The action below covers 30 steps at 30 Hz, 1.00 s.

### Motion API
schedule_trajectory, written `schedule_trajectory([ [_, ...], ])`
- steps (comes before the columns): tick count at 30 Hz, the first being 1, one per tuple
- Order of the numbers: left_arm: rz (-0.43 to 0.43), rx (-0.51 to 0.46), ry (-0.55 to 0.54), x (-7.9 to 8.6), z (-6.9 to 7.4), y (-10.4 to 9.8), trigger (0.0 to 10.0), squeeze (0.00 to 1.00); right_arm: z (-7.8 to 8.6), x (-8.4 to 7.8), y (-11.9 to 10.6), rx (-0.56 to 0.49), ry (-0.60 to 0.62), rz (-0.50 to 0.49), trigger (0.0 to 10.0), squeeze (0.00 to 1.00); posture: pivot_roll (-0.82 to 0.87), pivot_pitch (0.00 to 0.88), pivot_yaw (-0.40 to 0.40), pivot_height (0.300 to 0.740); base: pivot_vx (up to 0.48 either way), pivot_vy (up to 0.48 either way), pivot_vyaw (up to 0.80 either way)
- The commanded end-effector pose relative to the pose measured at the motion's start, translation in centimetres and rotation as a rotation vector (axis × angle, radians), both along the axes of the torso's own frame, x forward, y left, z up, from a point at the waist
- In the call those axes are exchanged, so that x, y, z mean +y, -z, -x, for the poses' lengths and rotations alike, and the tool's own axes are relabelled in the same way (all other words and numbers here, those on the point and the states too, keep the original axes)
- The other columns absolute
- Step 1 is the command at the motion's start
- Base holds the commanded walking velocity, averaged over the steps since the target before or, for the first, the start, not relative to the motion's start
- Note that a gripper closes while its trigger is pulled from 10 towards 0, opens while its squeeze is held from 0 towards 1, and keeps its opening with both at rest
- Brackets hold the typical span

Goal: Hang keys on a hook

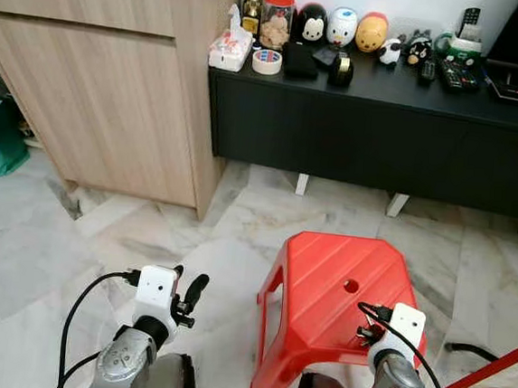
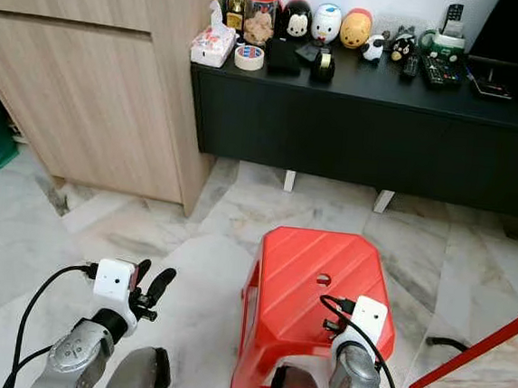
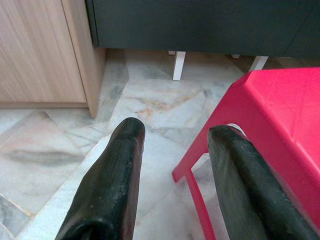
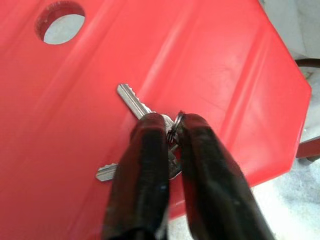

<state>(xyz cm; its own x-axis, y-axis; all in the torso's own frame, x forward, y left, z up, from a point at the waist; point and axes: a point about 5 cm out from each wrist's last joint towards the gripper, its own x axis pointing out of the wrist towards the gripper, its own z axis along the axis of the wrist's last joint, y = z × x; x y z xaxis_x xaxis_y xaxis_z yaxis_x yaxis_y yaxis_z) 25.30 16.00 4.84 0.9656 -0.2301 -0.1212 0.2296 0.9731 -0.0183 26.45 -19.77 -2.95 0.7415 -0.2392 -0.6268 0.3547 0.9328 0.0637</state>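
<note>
Marble floor is carrying a red stool (image 1: pixel 341 296); over its 4 o'clock edge the right gripper (image 4: pixel 172 131) is clamping the keys (image 4: pixel 134 102), partly hiding them. Left gripper (image 3: pixel 175 150) is hovering at 9 o'clock, jaws apart.

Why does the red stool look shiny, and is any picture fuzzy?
Right wrist view: pale streaks of light glare off the red stool, while the keys in the right hand look sharp. Left wrist view: the left hand looks soft, too close. Eye views: evenly lit, clear.
</note>
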Motion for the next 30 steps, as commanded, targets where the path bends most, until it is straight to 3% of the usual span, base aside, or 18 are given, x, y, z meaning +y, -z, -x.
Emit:
schedule_trajectory([
  [1,-0.023,0.011,0.010,0.0,0.2,0.1,10.0,0.00,0.5,0.1,0.5,0.030,0.016,-0.025,0.0,0.00,0.03,0.104,-0.045,0.606,0.000,0.000,0.00],
  [10,-0.027,0.012,0.009,0.0,-0.2,0.1,10.0,0.00,0.0,0.3,0.1,0.009,0.008,-0.023,0.0,0.00,0.04,0.086,-0.046,0.606,0.000,0.000,0.00],
  [13,-0.029,0.006,0.002,0.1,-0.5,0.0,10.0,0.00,-1.2,0.3,-1.3,-0.106,-0.058,0.046,0.0,0.00,0.04,0.069,-0.046,0.606,0.000,0.000,0.00],
  [21,-0.029,0.000,-0.006,0.1,-1.5,0.0,10.0,0.00,-2.3,1.0,-3.4,-0.305,-0.131,0.016,0.0,0.00,0.02,0.022,-0.048,0.606,0.000,0.000,0.00],
  [22,-0.029,-0.002,-0.009,0.1,-1.7,0.0,10.0,0.00,-2.1,1.1,-3.4,-0.309,-0.147,0.012,3.8,0.00,0.02,0.010,-0.048,0.606,0.000,0.000,0.00],
  [23,-0.029,-0.002,-0.009,0.1,-1.7,0.0,10.0,0.00,-2.0,1.1,-3.4,-0.309,-0.152,0.014,3.8,0.00,0.02,0.010,-0.048,0.606,0.000,0.000,0.00],
  [24,-0.029,0.000,-0.011,0.1,-1.9,0.0,10.0,0.00,-2.1,1.1,-3.4,-0.306,-0.159,0.015,9.5,0.00,0.02,0.000,-0.049,0.606,0.000,0.000,0.00],
  [25,-0.029,-0.001,-0.013,0.1,-2.0,0.0,10.0,0.00,-1.9,1.1,-3.2,-0.293,-0.174,0.012,10.0,0.00,0.01,0.000,-0.048,0.606,0.000,0.000,0.00],
  [30,-0.037,-0.005,-0.025,0.4,-2.4,0.0,10.0,0.00,-0.5,1.4,-1.4,-0.157,-0.300,0.028,10.0,0.00,0.01,0.000,-0.053,0.606,0.000,0.000,0.00],
])
